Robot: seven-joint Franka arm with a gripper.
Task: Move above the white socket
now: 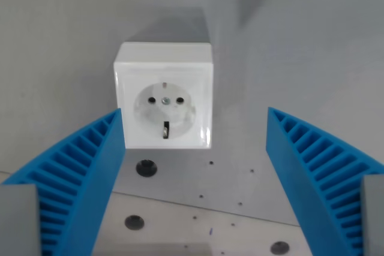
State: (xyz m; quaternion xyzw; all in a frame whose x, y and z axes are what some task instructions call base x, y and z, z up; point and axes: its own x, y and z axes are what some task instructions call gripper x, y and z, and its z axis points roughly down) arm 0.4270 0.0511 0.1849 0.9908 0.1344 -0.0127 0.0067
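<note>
our gripper (pixel 195 172) hangs with its blue ribbed fingers (pixel 84 178) spread wide and empty, the white socket (pixel 164 96) just ahead of the tips, nearer the wrist view's left finger; we judge it a rigid, light, glossy plastic box, best gripped across its flat side walls

Grey perforated table (pixel 252 202)

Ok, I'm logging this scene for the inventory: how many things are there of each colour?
White: 1, the socket
Blue: 2, the ribbed fingers of the gripper
Grey: 1, the table
Total: 4
</note>
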